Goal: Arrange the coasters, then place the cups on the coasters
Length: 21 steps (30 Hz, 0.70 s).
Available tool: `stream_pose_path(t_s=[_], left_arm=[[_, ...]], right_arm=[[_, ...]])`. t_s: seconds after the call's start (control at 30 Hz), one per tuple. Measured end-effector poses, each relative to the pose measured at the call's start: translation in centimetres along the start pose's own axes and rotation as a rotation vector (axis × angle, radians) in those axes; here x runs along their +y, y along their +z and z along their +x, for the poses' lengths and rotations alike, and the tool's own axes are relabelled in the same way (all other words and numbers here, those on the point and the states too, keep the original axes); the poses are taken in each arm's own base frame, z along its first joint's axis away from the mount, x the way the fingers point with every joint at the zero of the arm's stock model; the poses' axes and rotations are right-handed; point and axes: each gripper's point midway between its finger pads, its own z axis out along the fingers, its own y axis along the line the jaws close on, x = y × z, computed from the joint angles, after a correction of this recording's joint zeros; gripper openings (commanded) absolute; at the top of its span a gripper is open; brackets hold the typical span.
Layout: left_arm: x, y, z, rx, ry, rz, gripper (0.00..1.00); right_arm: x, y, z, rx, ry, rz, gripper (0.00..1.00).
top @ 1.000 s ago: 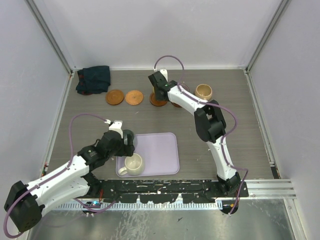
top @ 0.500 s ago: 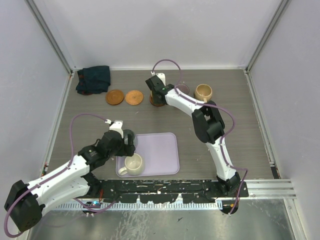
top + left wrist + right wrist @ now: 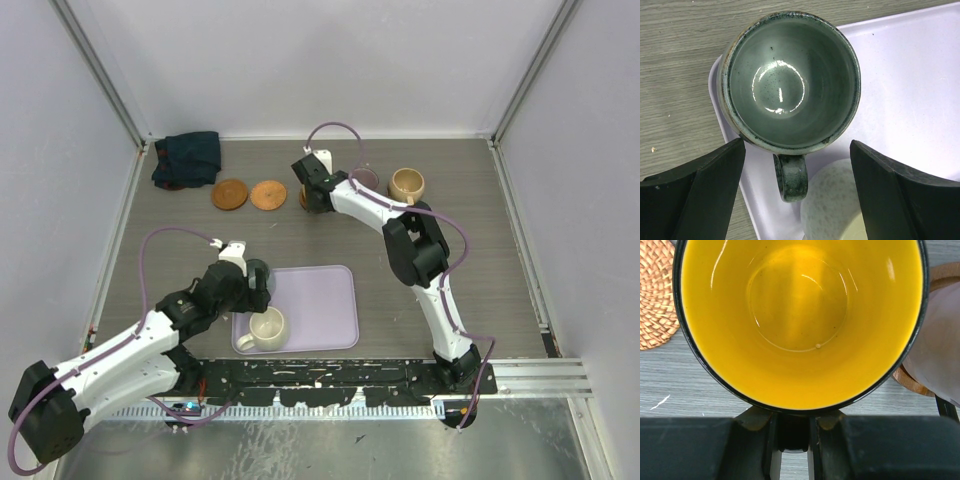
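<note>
Grips the yellow cup (image 3: pixel 800 315) by its handle, pinched tight between the fingers of the right gripper (image 3: pixel 792 427). Compared with a second ago, sits a little nearer and further left in the top view, now hiding nearly all of the third coaster (image 3: pixel 304 201), plainly visible beneath it back then. Reads as the last stretch of lowering this cup onto that disc; cannot tell whether the base touches yet, with the wrist view filled by the cup's bowl. Just beside on the right, shows the mauve cup (image 3: pixel 940 340) already standing on a brown coaster (image 3: pixel 910 380), and beyond it the tan cup (image 3: pixel 407 184). Leaves two bare coasters (image 3: pixel 229 193) further left. No change on the other side: hovers the left gripper (image 3: pixel 797 145) with jaws spread wide either side of the green cup (image 3: pixel 790 82), clasping nothing, at the corner of the lavender tray (image 3: pixel 910 75), the cream cup (image 3: pixel 832 200) touching or just beside the green handle. Judging by this, two cups left for two free discs.
</note>
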Motion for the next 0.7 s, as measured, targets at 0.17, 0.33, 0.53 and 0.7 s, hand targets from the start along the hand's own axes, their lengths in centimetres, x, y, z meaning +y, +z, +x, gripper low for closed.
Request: stream_pose_path(t_s=[0.17, 0.33, 0.53, 0.7], left_arm=[[-0.06, -0.07, -0.04, -0.002, -0.001, 0.004, 0.87], [-0.17, -0.15, -0.10, -0.004, -0.002, 0.010, 0.87], [-0.21, -0.23, -0.20, -0.009, -0.003, 0.014, 0.87], [-0.24, -0.33, -0.29, -0.014, -0.005, 0.016, 0.87]], right_arm=[[-0.21, 0.20, 0.64, 0.014, 0.006, 0.007, 0.01], [-0.12, 0.21, 0.60, 0.012, 0.011, 0.005, 0.01], [-0.12, 0.31, 0.85, 0.016, 0.013, 0.003, 0.01], [0.02, 0.58, 0.88, 0.005, 0.017, -0.002, 0.01]])
